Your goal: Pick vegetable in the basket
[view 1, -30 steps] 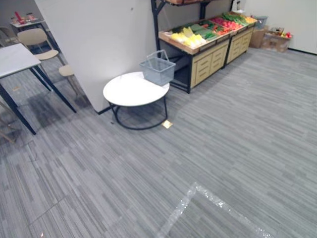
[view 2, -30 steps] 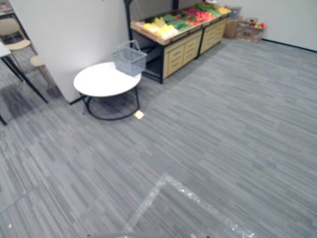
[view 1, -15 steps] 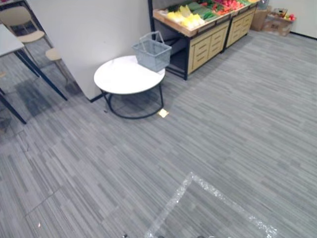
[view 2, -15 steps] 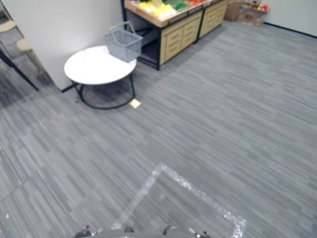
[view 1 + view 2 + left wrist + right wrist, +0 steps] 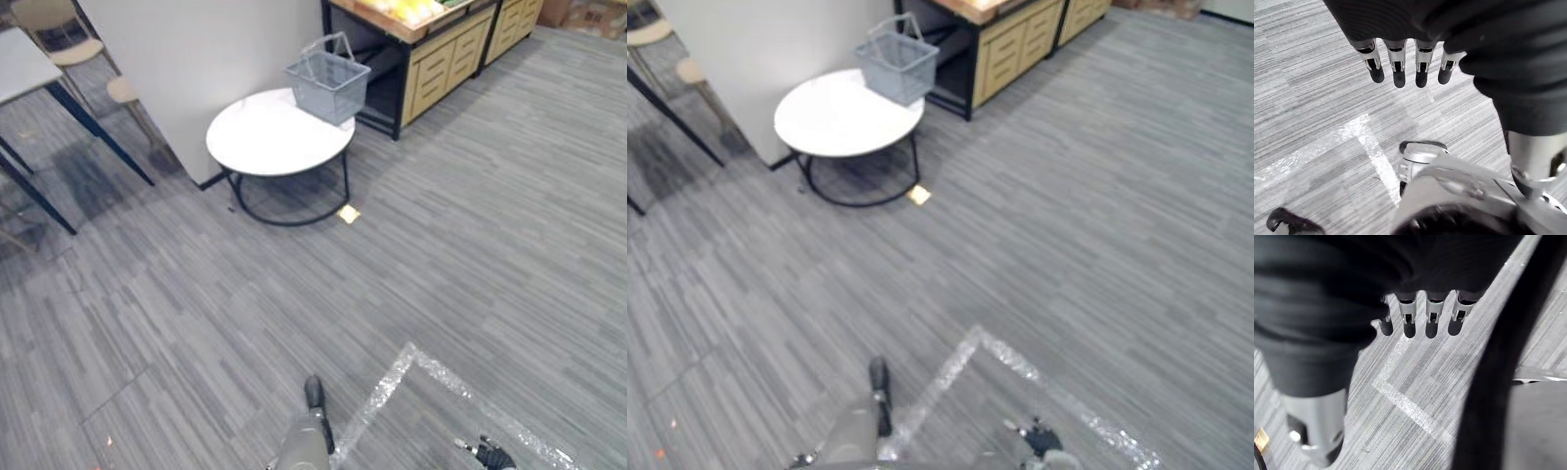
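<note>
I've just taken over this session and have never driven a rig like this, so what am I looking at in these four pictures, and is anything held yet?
This is a two-legged humanoid robot with two arms. The two wide pictures come from paired cameras in its head, looking down at grey carpet. Ahead stands a round white table with a grey wire basket on its far edge; beyond it is a wooden produce stand. A small yellow scrap lies on the floor by the table. The two close pictures come from wrist cameras: the left robot hand and the right robot hand hang over the floor, fingers straight, holding nothing.
</note>
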Robot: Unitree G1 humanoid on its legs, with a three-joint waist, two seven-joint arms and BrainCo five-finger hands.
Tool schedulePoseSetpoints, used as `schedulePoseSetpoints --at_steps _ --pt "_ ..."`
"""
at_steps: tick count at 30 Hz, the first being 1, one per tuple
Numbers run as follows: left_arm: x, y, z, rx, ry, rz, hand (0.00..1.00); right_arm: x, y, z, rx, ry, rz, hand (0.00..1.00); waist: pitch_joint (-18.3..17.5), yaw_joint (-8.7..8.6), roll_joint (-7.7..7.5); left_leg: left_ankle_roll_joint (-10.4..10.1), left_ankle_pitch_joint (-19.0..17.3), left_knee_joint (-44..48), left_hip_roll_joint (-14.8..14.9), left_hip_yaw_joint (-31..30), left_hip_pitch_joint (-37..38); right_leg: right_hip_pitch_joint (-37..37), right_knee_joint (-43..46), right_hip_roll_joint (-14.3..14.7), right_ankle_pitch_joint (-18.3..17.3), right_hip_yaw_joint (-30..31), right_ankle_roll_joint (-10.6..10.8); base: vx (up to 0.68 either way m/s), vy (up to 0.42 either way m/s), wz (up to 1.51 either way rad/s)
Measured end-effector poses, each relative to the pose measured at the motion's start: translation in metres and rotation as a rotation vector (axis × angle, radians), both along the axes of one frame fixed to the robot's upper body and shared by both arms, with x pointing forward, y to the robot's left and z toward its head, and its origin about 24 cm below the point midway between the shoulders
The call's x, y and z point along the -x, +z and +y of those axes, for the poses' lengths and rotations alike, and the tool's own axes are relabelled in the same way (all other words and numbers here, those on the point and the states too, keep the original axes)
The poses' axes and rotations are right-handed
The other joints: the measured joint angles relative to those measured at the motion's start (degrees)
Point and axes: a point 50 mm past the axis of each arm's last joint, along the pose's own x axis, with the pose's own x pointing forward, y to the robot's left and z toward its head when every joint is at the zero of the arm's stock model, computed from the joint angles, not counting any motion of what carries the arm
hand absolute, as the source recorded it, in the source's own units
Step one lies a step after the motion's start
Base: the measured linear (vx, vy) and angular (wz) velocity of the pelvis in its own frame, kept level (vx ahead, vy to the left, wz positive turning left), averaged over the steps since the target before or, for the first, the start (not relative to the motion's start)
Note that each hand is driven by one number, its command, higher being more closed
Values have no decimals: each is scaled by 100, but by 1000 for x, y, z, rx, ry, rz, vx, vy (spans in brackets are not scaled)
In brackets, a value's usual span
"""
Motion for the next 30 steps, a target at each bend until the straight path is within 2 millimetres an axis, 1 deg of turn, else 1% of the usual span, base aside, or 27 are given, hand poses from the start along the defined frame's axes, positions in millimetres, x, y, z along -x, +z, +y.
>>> schedulePoseSetpoints --at_steps 1,2,3,4,5,6,7,8,9,10,11,12,14,15,16,17,18,20,21,22,23,25,26,27,28,29,30 --pt "-2 1 7 -17 -5 0 0 -3 -1 9 -23 9 -15 0 -139 -14 -199 146 -271 184 -241 77 -133 -180 318 -171 211 183 -14 594 292 9" --pt "-7 2 8 -19 -18 -8 0 -4 -1 12 -33 2 -29 0 -161 -32 -220 267 -436 179 -449 94 -106 -442 773 -334 519 304 17 603 305 26" --pt "-7 2 8 -19 -21 -7 0 -4 -1 12 -35 -6 -29 0 -175 -38 -224 308 -479 158 -547 109 -27 -535 1012 -404 683 425 31 562 322 23" --pt "-7 1 8 -19 -29 -1 0 3 -3 10 -41 -44 -10 0 -173 -39 -235 379 -614 26 -715 204 265 -710 1682 -564 1046 625 21 528 308 4" --pt "-3 1 7 -20 -48 14 0 8 -4 8 -45 -79 3 0 -170 -48 -232 434 -799 -115 -838 282 646 -1018 2560 -724 1656 705 14 503 280 -10" --pt "-2 1 7 -19 -54 16 0 10 -4 6 -41 -87 3 0 -170 -57 -226 465 -887 -180 -865 340 843 -1205 3047 -808 2026 710 16 456 238 -25" --pt "-2 1 8 -22 -82 22 0 10 -3 4 -37 -95 1 0 -157 -126 -220 554 -1018 -256 -913 378 1254 -1628 4217 -868 2459 708 45 356 164 -17" --pt "-5 2 9 -25 -104 18 0 12 -4 3 -35 -95 3 0 -134 -160 -181 570 -1102 -302 -939 356 1475 -1831 4805 -871 2423 648 49 537 192 -13" --pt "-15 3 9 -33 -145 2 0 21 -5 3 -33 -100 23 0 -133 -200 -195 582 -1221 -558 -1016 324 2040 -2206 5753 -786 2141 447 -75 452 126 -2" --pt "-20 4 9 -36 -159 -13 0 24 -6 3 -33 -103 31 0 -126 -223 -183 582 -1262 -670 -1032 314 2259 -2330 5956 -753 1975 309 -123 534 125 -1" --pt "-33 6 8 -44 -184 -44 0 27 -6 2 -34 -121 31 0 -118 -297 -161 587 -1339 -848 -1068 300 2631 -2600 6093 -726 1489 -31 -239 501 60 7" --pt "-50 9 7 -53 -193 -82 0 23 -5 0 -32 -132 12 0 -99 -436 -116 589 -1454 -957 -1056 281 2926 -2924 5781 -658 1023 -464 -340 479 37 10" --pt "-67 12 3 -58 -198 -124 0 21 -4 1 -32 -137 -2 0 -78 -510 -67 574 -1553 -1027 -1021 230 3120 -3155 5237 -560 874 -763 -423 353 -36 18" --pt "-88 18 -1 -63 -206 -179 0 19 -3 -1 -31 -148 -13 0 -30 -604 2 501 -1662 -1048 -943 152 3250 -3298 4448 -408 858 -963 -431 431 -123 28" --pt "-103 22 -5 -66 -219 -224 0 18 -2 -2 -29 -157 -19 0 5 -621 62 444 -1748 -1067 -865 117 3371 -3389 3808 -271 878 -1002 -404 565 -186 33" --pt "-120 28 -12 -60 -229 -278 0 19 -3 -2 -29 -175 -20 0 35 -623 116 338 -1816 -1154 -783 58 3541 -3434 2807 -143 992 -1042 -300 487 -186 26" --pt "-127 31 -15 -59 -235 -301 0 20 -3 -1 -32 -182 -19 0 36 -633 120 286 -1845 -1211 -745 21 3613 -3457 2265 -96 1114 -1035 -303 552 -238 34" --pt "-144 40 -19 -73 -223 -367 0 21 -3 2 -39 -191 -20 0 40 -735 57 -10 -2030 -1348 -548 -37 3917 -3410 246 51 2014 -920 -246 601 -292 33" --pt "-145 40 -20 -72 -212 -373 0 22 -4 4 -44 -191 -17 0 53 -737 1 -27 -2050 -1378 -514 -33 4027 -3348 103 62 2394 -906 -251 640 -318 7" --pt "-141 37 -26 -54 -198 -364 0 22 -4 4 -45 -194 -17 0 98 -730 129 -48 -2008 -1394 -363 28 4199 -3337 358 216 2851 -918 -398 634 -332 -11" --pt "-139 35 -33 -33 -199 -354 0 20 -3 1 -37 -197 -27 0 105 -734 213 -73 -1695 -1325 -246 76 4211 -3566 1035 259 2427 -892 -711 618 -348 -15" --pt "-130 29 -38 -9 -179 -322 0 22 -3 1 -43 -223 -24 0 117 -734 231 -205 -1226 -1168 -124 -28 4315 -3574 1609 281 1894 -907 -809 584 -381 -8" --pt "-118 23 -41 12 -161 -282 0 25 -4 0 -42 -225 -13 0 107 -729 255 -349 -936 -694 35 -144 4267 -3424 1821 358 1553 -933 -845 595 -360 -10" --pt "-107 18 -43 25 -153 -251 0 26 -4 0 -41 -217 -5 0 104 -723 259 -411 -688 -193 143 -250 4109 -3267 1852 405 1373 -963 -874 686 -348 -7" --pt "-92 12 -46 41 -162 -204 0 25 -3 -4 -32 -211 -3 0 104 -729 270 -524 -174 677 274 -476 3750 -3021 1825 464 1174 -1009 -885 645 -283 12" --pt "-87 11 -44 48 -159 -192 0 27 -4 -5 -28 -201 9 0 106 -737 306 -747 634 1578 425 -694 3306 -2730 1728 508 1013 -1083 -905 624 -248 15" --pt "-85 10 -42 51 -152 -185 0 27 -4 -4 -29 -192 14 0 101 -706 327 -864 1066 2014 501 -770 3112 -2584 1646 547 959 -1079 -935 492 -137 5"
